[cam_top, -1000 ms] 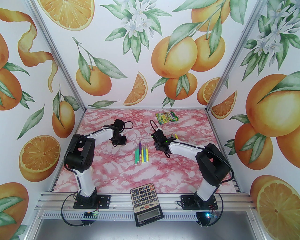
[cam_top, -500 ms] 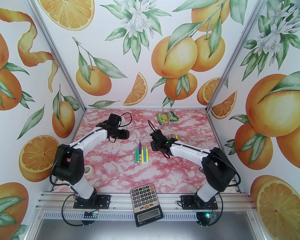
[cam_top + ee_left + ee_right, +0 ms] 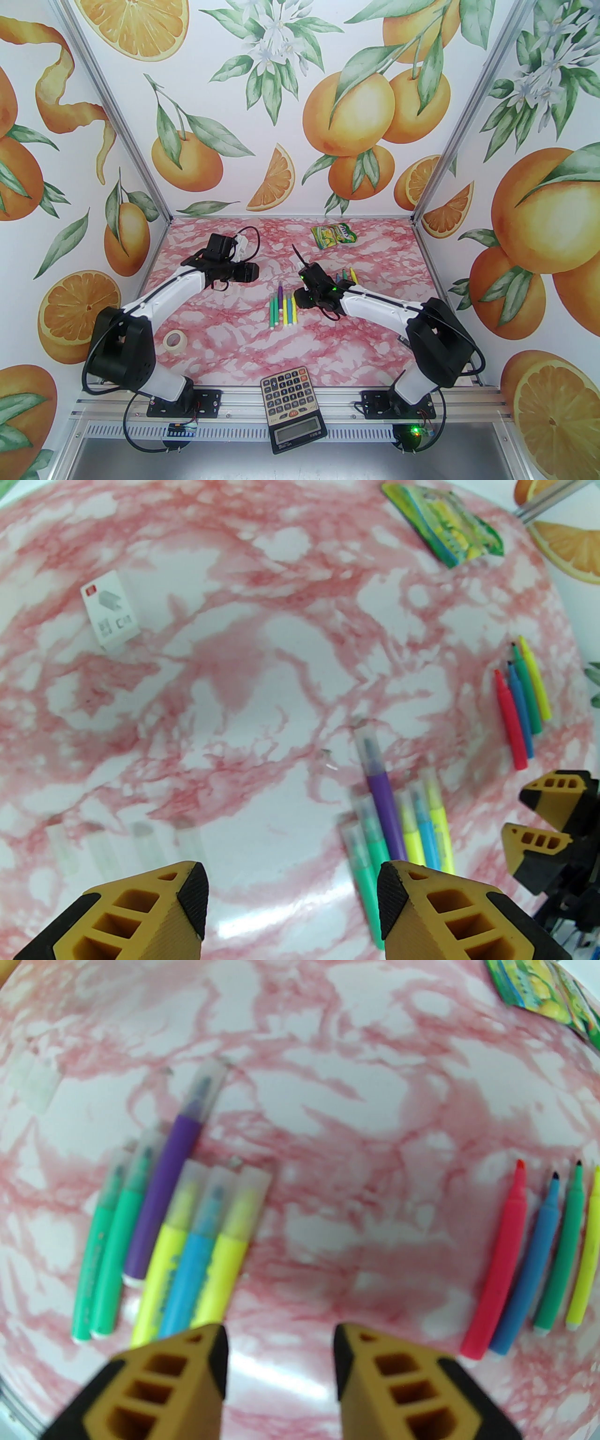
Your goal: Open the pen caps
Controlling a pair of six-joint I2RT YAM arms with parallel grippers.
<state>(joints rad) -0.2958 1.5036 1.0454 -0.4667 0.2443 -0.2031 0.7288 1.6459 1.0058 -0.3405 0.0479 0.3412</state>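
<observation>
Six capped pens (image 3: pixel 283 307) lie side by side mid-table: two green, a purple, a yellow, a blue and a yellow (image 3: pixel 187 1222), each with a clear pen cap (image 3: pixel 208 1084). Several loose clear caps (image 3: pixel 140 843) lie in a row to their left. Four uncapped pens (image 3: pixel 539 1260), red, blue, green and yellow, lie to the right (image 3: pixel 347 274). My left gripper (image 3: pixel 290 902) hangs open and empty above the table between the loose caps and the capped pens (image 3: pixel 253 273). My right gripper (image 3: pixel 279 1363) is open and empty, just right of the capped pens (image 3: pixel 300 300).
A green-yellow packet (image 3: pixel 333 235) lies at the back. A small white box (image 3: pixel 110 609) sits far left of the pens. A roll of tape (image 3: pixel 176 340) lies near the left arm. A calculator (image 3: pixel 293 408) rests on the front rail.
My left gripper has opened and risen away from the loose caps, its arm swinging back. My right gripper has moved slightly left, closer to the capped pens.
</observation>
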